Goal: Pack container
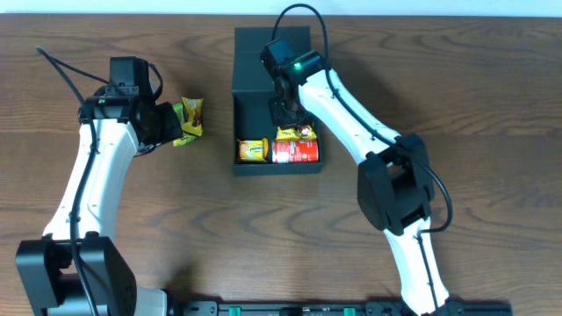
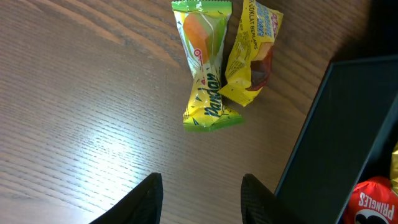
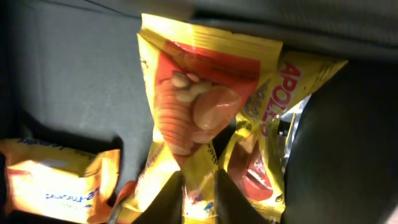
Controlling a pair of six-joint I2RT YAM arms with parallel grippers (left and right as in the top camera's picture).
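The container (image 1: pixel 234 105), a dark square box with its lid (image 1: pixel 263 39) folded back, stands open in mid-table. Inside lie a red can (image 1: pixel 294 153), a yellow packet (image 1: pixel 253 150) and more packets. My right gripper (image 1: pixel 288 118) reaches down into the box. In the right wrist view the right gripper (image 3: pixel 199 186) has its fingers nearly together on the lower edge of a yellow-and-red snack packet (image 3: pixel 193 87). My left gripper (image 2: pixel 202 186) hovers open over bare wood left of the box, just short of a green-yellow packet (image 2: pixel 205 68) and a yellow packet (image 2: pixel 252 50).
The box wall (image 2: pixel 336 137) rises close to the right of my left fingers, with the red can (image 2: pixel 376 202) behind it. Inside the box an orange-yellow packet (image 3: pixel 56 183) lies left of my right fingers and another yellow packet (image 3: pixel 273 93) lies to the right.
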